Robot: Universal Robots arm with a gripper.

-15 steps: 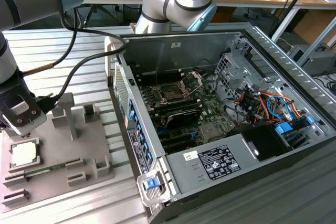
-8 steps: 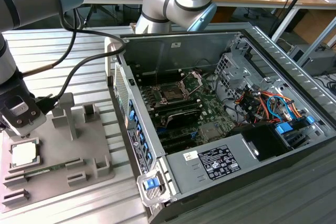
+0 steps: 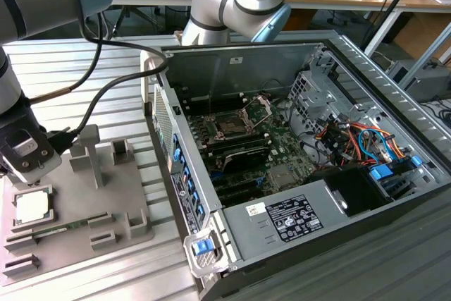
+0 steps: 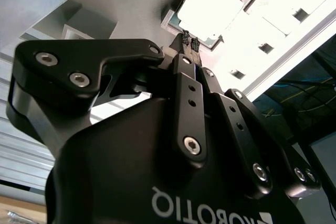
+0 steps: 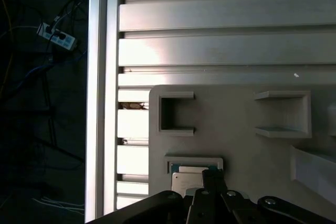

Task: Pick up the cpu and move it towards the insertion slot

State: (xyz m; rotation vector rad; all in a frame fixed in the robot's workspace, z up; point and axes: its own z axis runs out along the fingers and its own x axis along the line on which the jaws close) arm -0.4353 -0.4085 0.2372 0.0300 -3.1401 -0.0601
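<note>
The cpu [image 3: 33, 206] lies flat in a recess of the grey fixture plate [image 3: 106, 202] at the exterior view's left, its silvery top facing up. My gripper [image 3: 29, 168] hangs just above the chip's far edge. In the second wrist view the black fingertips [image 4: 185, 38] are close together with nothing between them, a little short of the cpu [image 4: 210, 8]. The first wrist view has the cpu [image 5: 188, 178] partly covered by the gripper [image 5: 209, 174]. The insertion slot [image 3: 232, 125] is on the motherboard inside the open computer case, its metal bracket [image 3: 258, 108] swung up.
The fixture plate carries upright grey posts [image 3: 90, 153] and brackets close to the gripper. The case wall [image 3: 169, 153] rises between the fixture and the motherboard. Memory slots [image 3: 243, 153], cables [image 3: 352, 139] and a drive cage [image 3: 310, 89] crowd the case interior.
</note>
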